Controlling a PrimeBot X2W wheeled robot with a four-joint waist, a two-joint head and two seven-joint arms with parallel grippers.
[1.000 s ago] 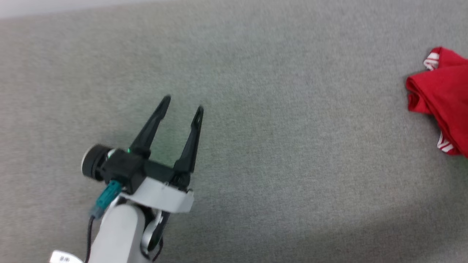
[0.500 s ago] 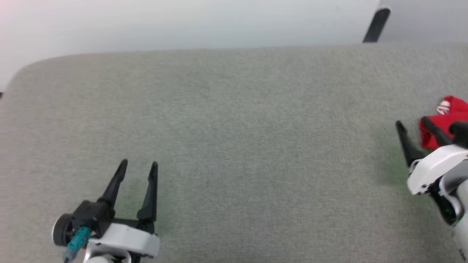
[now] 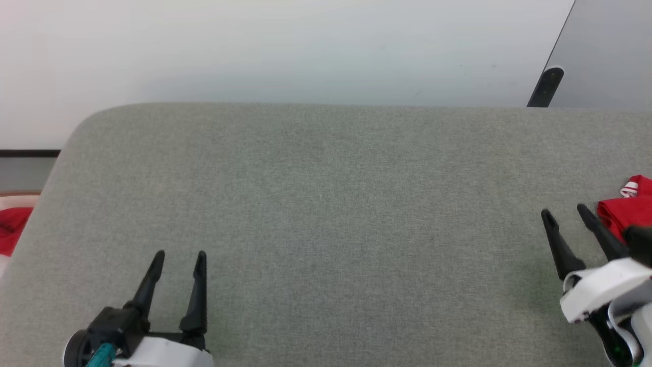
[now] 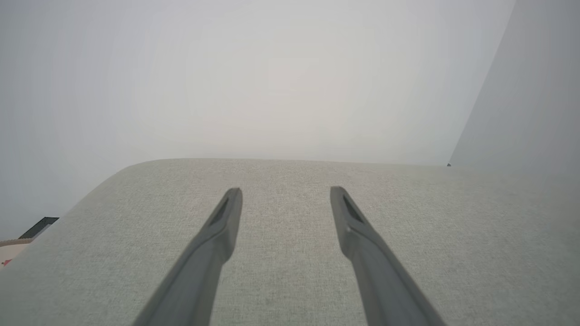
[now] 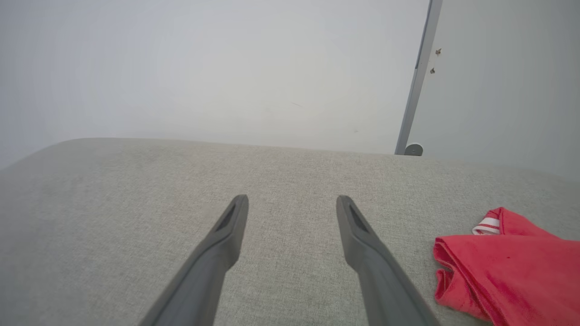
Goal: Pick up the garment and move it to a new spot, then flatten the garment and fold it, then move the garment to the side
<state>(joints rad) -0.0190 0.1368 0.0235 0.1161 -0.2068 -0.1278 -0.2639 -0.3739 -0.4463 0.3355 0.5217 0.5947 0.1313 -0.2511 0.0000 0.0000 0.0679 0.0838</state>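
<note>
Red jersey with striped red-white trim [image 3: 629, 211] [image 5: 507, 276] lies bunched at the right edge of the grey fabric worktop [image 3: 326, 204], just beside the open, empty right gripper [image 3: 564, 210]. Left gripper [image 3: 178, 255] gapes empty, near left. Best pinch a thick fold, not the trim.

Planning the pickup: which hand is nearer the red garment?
Right. The right hand sits just beside the garment; the left hand is far across the grey surface.

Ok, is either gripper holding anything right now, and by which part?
Nothing is held. The left gripper and right gripper are both open and empty; the garment lies beside the right one, untouched.
</note>
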